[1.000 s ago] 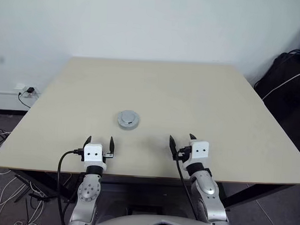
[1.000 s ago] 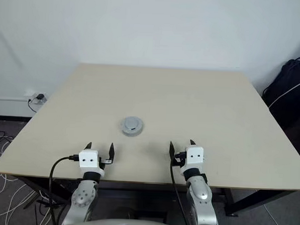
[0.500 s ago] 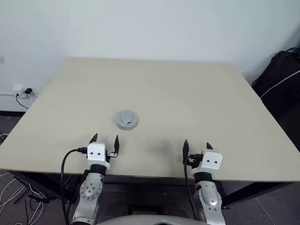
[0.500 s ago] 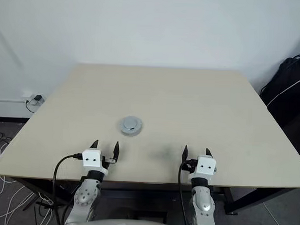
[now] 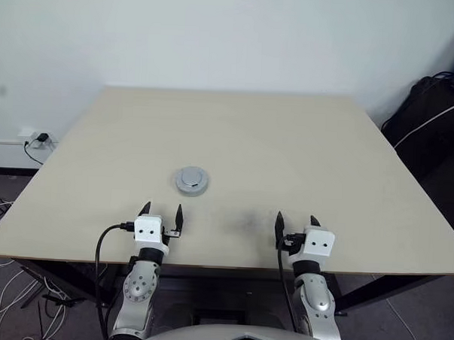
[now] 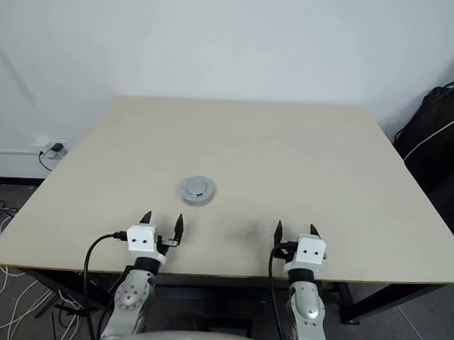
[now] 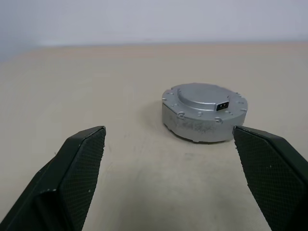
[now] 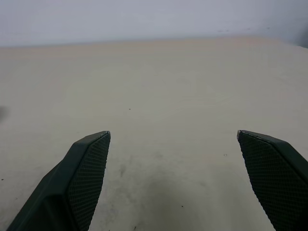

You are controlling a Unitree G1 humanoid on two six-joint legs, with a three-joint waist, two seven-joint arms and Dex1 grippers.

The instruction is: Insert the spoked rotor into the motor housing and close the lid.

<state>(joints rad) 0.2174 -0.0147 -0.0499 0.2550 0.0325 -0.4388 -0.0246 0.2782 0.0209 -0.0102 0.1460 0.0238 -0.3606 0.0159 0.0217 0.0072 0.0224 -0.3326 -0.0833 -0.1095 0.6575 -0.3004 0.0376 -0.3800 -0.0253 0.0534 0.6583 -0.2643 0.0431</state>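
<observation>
The left gripper [image 5: 162,210], a white block carrying two black textured fingers, hovers level over the near edge of the pale beige rectangular table [image 5: 303,151] with its fingers spread wide apart and nothing between them. Straight ahead of it, slightly toward the right finger and a short way farther onto the tabletop, sits the motor housing [image 5: 192,180], a small round grey metal puck resting flat on the table. In the left wrist view the housing [image 7: 205,112] stands beyond the fingertips, apart from both of them, closer in line to the right finger than to the left. The lid [image 7: 204,98], a smooth plain grey disc with a raised centre and a small dark rectangular socket near its edge, sits seated on top of the housing, flush with its rim, so what lies inside is hidden. The right gripper [image 5: 294,219], of the same white-and-black build, hovers level over the near table edge well to the right of the housing, with its fingers likewise wide apart and empty; ahead of it lies bare tabletop with a faint dark smudge. The two grippers stand side by side, well apart, both pointing away from the robot toward the far wall.
</observation>
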